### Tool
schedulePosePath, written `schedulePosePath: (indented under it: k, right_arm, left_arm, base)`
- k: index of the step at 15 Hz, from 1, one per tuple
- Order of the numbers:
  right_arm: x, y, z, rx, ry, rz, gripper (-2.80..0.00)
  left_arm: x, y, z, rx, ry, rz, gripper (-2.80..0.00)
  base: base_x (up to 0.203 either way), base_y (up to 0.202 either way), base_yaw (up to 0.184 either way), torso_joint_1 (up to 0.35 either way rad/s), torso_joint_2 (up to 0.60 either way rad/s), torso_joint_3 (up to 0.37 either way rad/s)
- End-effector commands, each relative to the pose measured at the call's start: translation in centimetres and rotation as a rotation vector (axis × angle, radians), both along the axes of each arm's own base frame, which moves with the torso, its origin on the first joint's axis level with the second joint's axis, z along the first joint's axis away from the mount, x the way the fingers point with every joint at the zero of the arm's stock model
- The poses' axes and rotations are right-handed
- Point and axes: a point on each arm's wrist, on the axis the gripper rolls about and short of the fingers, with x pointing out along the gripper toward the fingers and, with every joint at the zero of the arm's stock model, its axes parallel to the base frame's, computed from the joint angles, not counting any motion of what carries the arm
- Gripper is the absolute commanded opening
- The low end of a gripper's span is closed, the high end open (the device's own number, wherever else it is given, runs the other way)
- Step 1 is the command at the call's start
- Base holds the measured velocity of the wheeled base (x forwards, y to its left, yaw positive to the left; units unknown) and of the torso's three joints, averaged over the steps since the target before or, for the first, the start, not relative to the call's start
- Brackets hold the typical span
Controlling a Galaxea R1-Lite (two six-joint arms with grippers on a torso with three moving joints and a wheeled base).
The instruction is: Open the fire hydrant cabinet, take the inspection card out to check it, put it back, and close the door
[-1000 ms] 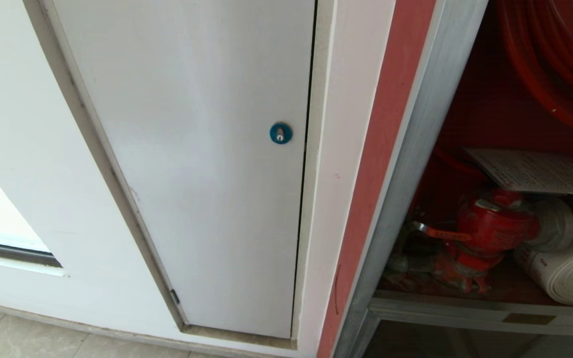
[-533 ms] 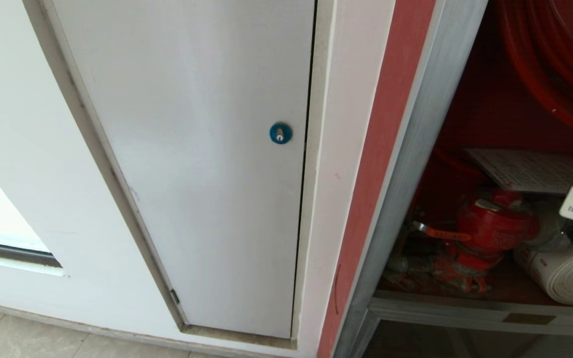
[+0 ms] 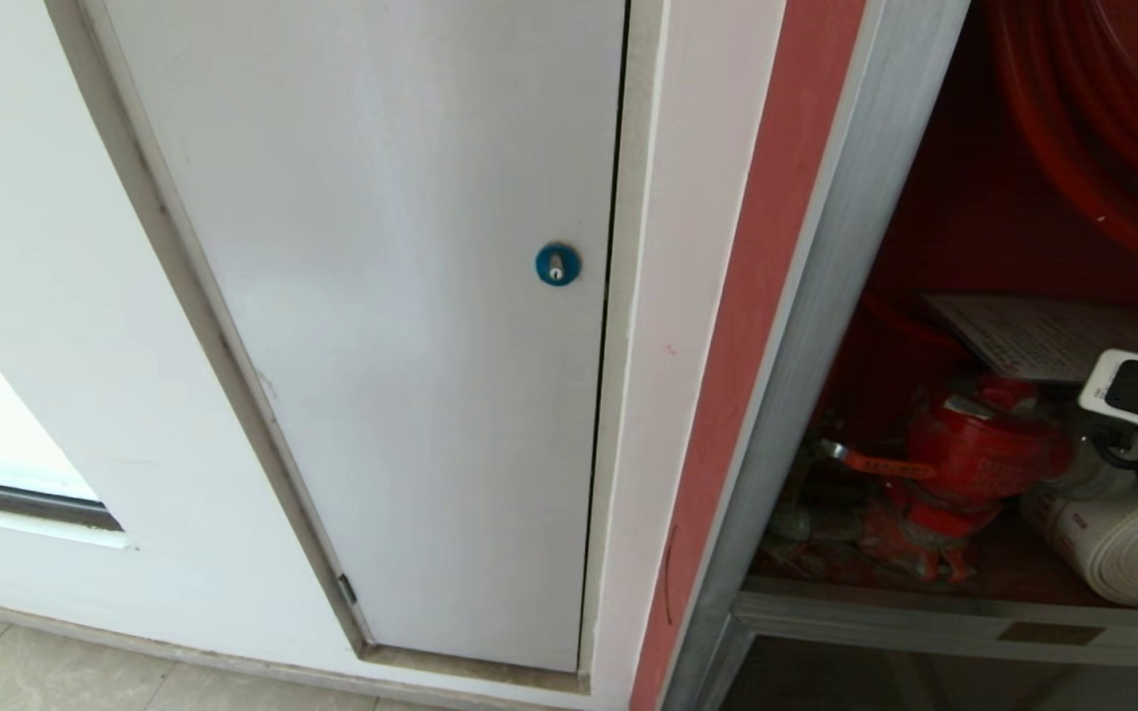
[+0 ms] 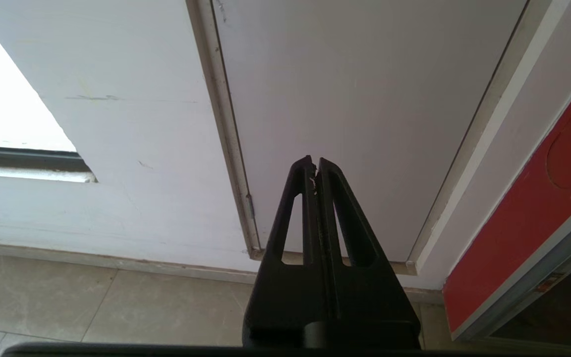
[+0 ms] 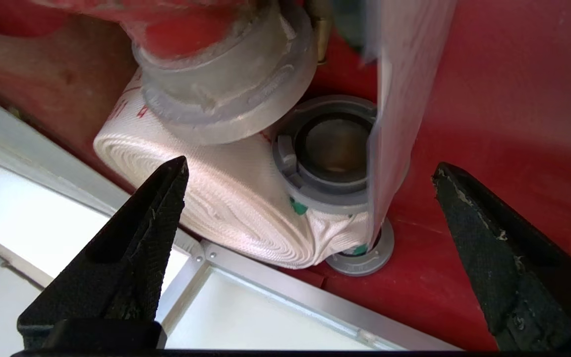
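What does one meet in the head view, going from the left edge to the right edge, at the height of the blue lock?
White wall → plain white panel → blue round lock → red strip → grey cabinet frame → red cabinet interior.

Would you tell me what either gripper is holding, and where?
Nothing: the right gripper is open near the card; the left gripper is shut, empty.

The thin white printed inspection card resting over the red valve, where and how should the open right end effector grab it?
Probably its free edge facing the cabinet opening. The thin white printed inspection card hangs edge-on between the right end effector's open jaws, so come straight in from the front, one finger on each face.
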Motion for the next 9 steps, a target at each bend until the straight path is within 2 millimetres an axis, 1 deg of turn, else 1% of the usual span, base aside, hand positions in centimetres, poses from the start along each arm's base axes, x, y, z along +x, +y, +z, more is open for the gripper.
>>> schedulePosePath:
  k: [1,2,9]
  right_arm:
    - [0.63,-0.40,0.24,-0.007,0.001,-0.012,-2.20]
    - [0.78,-0.50,0.31,-0.007,-0.001,-0.015,-2.80]
    - [1.40,-0.69,0.37,-0.012,-0.040,-0.010,-2.80]
  left_arm:
    - [0.01,0.00,0.00,0.000,0.001,0.000,-2.80]
    - [0.01,0.00,0.00,-0.001,0.001,0.000,-2.80]
    - [0.01,0.00,0.00,-0.001,0.001,0.000,-2.80]
  base:
    - [0.000,0.000,0.000,0.000,0.00,0.000]
    - [0.000,0.000,0.000,0.000,0.00,0.000]
    - [0.000,0.000,0.000,0.000,0.00,0.000]
